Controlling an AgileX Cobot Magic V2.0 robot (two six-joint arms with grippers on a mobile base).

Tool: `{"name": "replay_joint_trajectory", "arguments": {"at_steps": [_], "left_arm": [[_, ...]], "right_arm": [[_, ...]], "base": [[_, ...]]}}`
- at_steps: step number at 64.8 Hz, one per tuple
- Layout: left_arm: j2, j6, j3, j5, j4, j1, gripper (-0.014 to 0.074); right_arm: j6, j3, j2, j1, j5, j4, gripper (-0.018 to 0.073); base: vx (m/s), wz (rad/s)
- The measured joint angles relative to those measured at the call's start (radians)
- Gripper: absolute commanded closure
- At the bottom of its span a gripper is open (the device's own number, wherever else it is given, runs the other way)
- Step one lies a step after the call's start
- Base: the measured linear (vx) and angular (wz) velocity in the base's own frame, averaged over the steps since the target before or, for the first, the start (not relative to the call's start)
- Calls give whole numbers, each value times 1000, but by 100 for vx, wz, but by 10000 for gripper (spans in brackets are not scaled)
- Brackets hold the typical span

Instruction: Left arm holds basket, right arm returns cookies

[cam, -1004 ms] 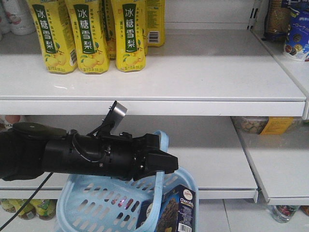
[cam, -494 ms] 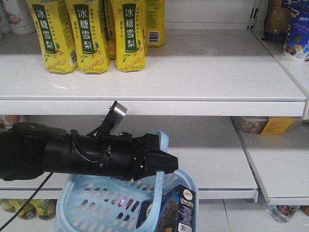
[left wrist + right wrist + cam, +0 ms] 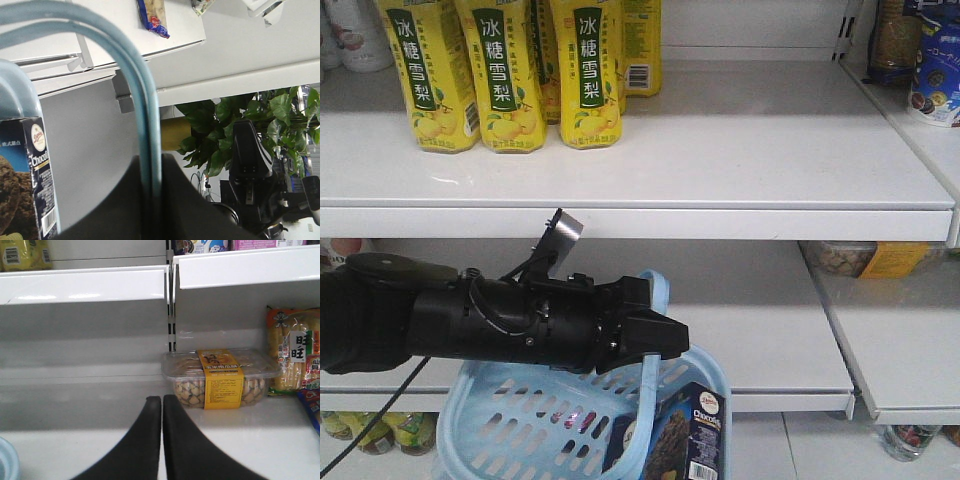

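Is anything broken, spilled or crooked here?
Nothing is broken or spilled. The yellow cartons stand upright on the shelf. Only the cookies stand on end, leaning in the basket corner.

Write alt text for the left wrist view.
The left gripper, shut on the handle of the light blue basket, fills the bottom of the frame. The Chocofole cookies box stands at the left edge, white shelves above, a leafy green plant behind at right.

Bright, even overhead light, soft glare on white shelf edges (image 3: 85, 290), shadowed recesses beneath, near basket handle (image 3: 147, 125) slightly blurred.
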Motion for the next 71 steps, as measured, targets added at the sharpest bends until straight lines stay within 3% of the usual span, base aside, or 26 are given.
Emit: {"name": "replay_joint_trajectory", "arguments": {"at_steps": [21,46,71], "left_arm": [[0,0,0,0,0,0,603],[0,0,0,0,0,0,603],[0,0,0,0,0,0,603]], "right_arm": [[-2,-58,19,0,25,1,567],[0,-263,325,0,24,11,567],[10,-277,437,0,4,53,567]], "base": [[0,0],[0,0],[0,0]]}}
